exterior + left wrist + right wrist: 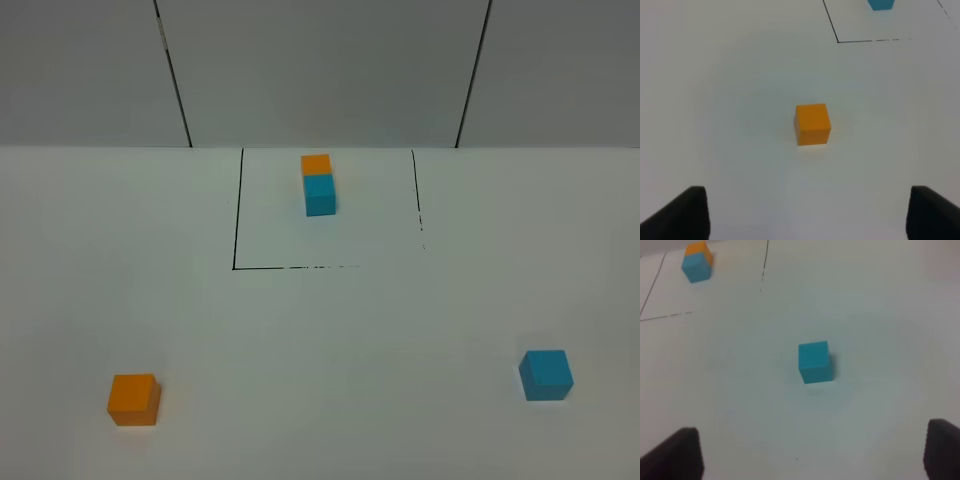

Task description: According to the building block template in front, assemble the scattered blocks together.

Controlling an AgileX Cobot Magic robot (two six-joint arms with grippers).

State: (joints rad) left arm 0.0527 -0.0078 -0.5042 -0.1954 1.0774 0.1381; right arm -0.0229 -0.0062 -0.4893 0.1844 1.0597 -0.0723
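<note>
L gripper (807, 215) jaws wide, empty; orange cube (812, 124) ahead | R gripper (810, 452) jaws wide, empty; blue cube (815, 361) ahead | template (318, 184) inside black outline (238, 210)

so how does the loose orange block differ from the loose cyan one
Colour: the orange block is orange, the cyan block cyan-blue. Place: the orange block sits near-left, the cyan block near-right. The orange block lies ahead of the left gripper, the cyan block ahead of the right gripper. Shared: plain cubes, similar size, each alone, untouched, outside the marked square.

Template (319, 184) rear-ctr; L block (134, 399), R block (546, 374) nearer.
</note>
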